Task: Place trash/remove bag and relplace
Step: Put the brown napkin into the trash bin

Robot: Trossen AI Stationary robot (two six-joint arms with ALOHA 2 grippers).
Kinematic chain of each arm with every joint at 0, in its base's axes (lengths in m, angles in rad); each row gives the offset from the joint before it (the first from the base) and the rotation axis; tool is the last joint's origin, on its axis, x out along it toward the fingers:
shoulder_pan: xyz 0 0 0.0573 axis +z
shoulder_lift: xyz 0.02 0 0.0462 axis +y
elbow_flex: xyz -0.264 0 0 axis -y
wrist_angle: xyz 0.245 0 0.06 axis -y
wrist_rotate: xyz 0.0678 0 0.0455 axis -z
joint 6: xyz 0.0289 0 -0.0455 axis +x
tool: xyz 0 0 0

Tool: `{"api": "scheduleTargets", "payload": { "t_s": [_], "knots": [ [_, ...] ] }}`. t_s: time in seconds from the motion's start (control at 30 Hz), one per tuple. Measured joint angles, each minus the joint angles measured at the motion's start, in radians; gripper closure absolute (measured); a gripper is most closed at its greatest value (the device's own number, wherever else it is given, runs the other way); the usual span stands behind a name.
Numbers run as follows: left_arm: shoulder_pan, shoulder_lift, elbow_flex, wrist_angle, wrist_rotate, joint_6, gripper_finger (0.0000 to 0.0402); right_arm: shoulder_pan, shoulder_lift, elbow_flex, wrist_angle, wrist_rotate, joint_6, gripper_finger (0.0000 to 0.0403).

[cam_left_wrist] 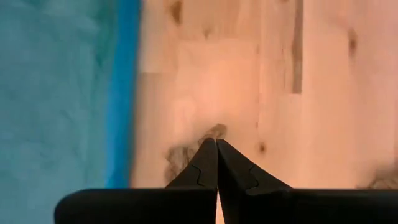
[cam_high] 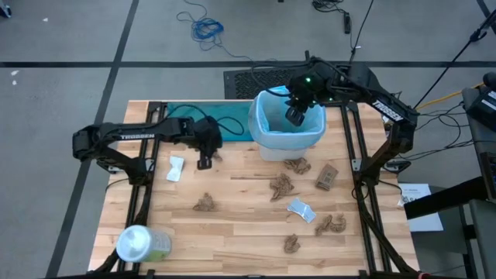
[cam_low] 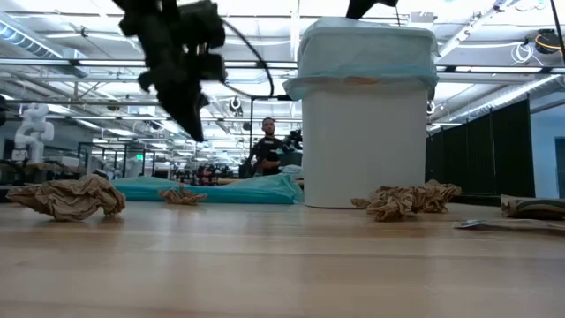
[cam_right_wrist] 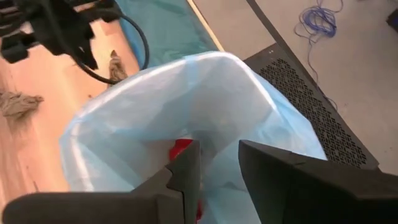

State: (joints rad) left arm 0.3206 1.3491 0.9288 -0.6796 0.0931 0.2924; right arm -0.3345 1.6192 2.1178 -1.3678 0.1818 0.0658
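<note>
**Right gripper over the lined bin, left gripper pinched shut above the table**

The right gripper [cam_high: 295,114] hangs over the mouth of the white bin [cam_low: 366,150], which stands at the far middle of the wooden table [cam_high: 232,225]. Its fingers stand a little apart with nothing between them. The pale light-blue bag [cam_right_wrist: 211,93] lines the bin, its edge folded over the rim. Deep inside, a red object [cam_right_wrist: 181,147] shows just past the fingers; what it is cannot be made out.

The left gripper [cam_high: 204,161] is raised over the far left part of the table, its fingertips [cam_left_wrist: 208,158] pressed together and empty. A small brown paper scrap [cam_left_wrist: 186,152] lies on the wood beneath them. Just beside it lies a darker teal-green plastic bag [cam_high: 203,120], flat along the far edge.

Crumpled brown paper wads [cam_high: 282,186] are scattered over the right half of the table, with one [cam_high: 205,204] nearer the middle. A white scrap [cam_high: 175,168] lies near the left gripper, another [cam_high: 301,209] among the wads. A pale-green container with white lid [cam_high: 141,244] lies at the near left corner.

Both arms carry "TROSSEN" in white letters.

A person [cam_low: 267,148] shows in the room beyond.
</note>
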Motion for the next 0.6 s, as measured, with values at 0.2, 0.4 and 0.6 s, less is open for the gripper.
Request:
{"api": "scheduleTargets", "payload": {
  "t_s": [0.2, 0.4, 0.6],
  "knots": [
    [0.015, 0.019, -0.063, 0.008, -0.065, 0.031, 0.0400, 0.016, 0.000, 0.000, 0.002, 0.001, 0.000, 0.0299],
    [0.016, 0.039, -0.066, -0.015, -0.102, 0.091, 0.0363, 0.016, 0.000, 0.000, 0.010, 0.000, 0.001, 0.0299],
    [0.044, 0.130, -0.066, -0.006, -0.117, 0.082, 0.0304, 0.016, 0.000, 0.000, 0.007, 0.000, 0.025, 0.0299]
  ]
}}
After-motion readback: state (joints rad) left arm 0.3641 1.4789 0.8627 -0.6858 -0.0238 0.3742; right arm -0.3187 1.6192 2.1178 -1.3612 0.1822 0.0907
